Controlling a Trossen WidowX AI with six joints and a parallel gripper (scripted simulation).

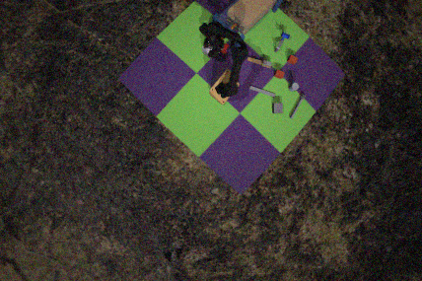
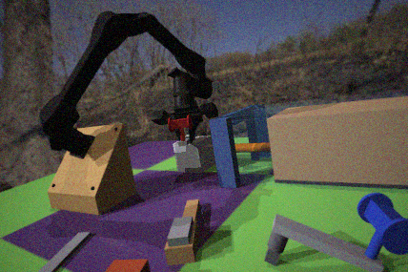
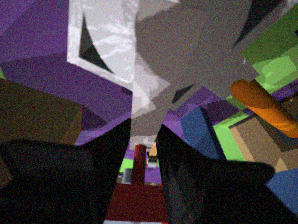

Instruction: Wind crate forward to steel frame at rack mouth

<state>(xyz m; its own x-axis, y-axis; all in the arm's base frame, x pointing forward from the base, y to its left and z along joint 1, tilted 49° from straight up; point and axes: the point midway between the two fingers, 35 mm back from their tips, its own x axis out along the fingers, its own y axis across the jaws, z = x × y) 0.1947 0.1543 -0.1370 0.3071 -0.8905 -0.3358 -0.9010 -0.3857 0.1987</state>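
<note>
Black arm arched from tan wedge base (image 2: 91, 175), gripper (image 2: 187, 137) pointed straight down over grey winch (image 2: 191, 156), fingers pinched on red winch handle (image 2: 180, 124) standing atop it. Blue steel frame (image 2: 224, 156) stood at 3 o'clock of winch, orange strap (image 2: 252, 147) running through it toward tan crate (image 2: 340, 143). Clear panels not discernible. Lay at 5 o'clock on checkered bench (image 1: 197, 116): blue spool (image 2: 383, 224), grey bracket (image 2: 315, 241), small wooden block (image 2: 183, 237)

Blue spool-shaped peg (image 2: 383, 224) near grey angled bar (image 2: 320, 240) — red block (image 1: 293, 59) apart, on checkered mat (image 1: 194, 116)
</note>
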